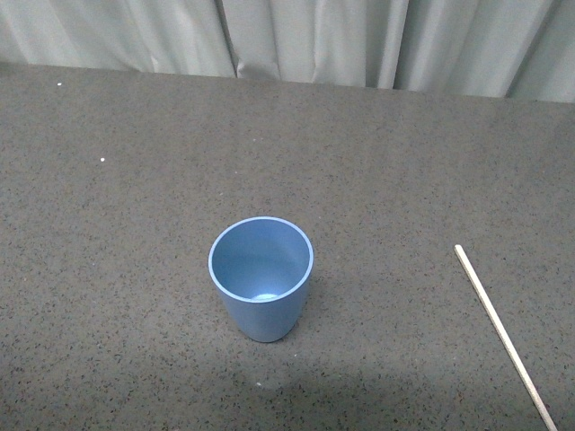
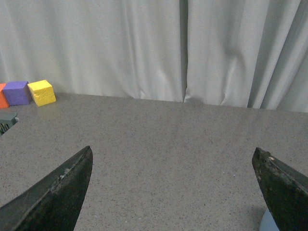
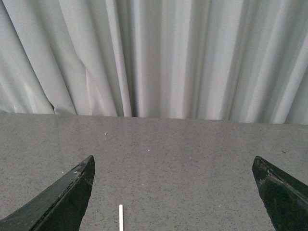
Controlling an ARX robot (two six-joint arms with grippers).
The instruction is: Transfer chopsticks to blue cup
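The blue cup (image 1: pixel 261 277) stands upright and empty in the middle of the grey table in the front view. A sliver of it shows in the left wrist view (image 2: pixel 268 222), beside one finger. The chopstick (image 1: pixel 503 333) lies flat on the table to the cup's right, running toward the near right corner. Its tip shows in the right wrist view (image 3: pixel 121 216), between the jaws. My left gripper (image 2: pixel 172 156) is open and empty above the table. My right gripper (image 3: pixel 173 163) is open and empty above the chopstick's end. Neither arm shows in the front view.
A pale curtain (image 1: pixel 296 40) hangs along the table's far edge. In the left wrist view a yellow cube (image 2: pixel 42 92), a purple cube (image 2: pixel 17 92) and an orange one (image 2: pixel 2 95) sit by the curtain, next to a grey object (image 2: pixel 6 122).
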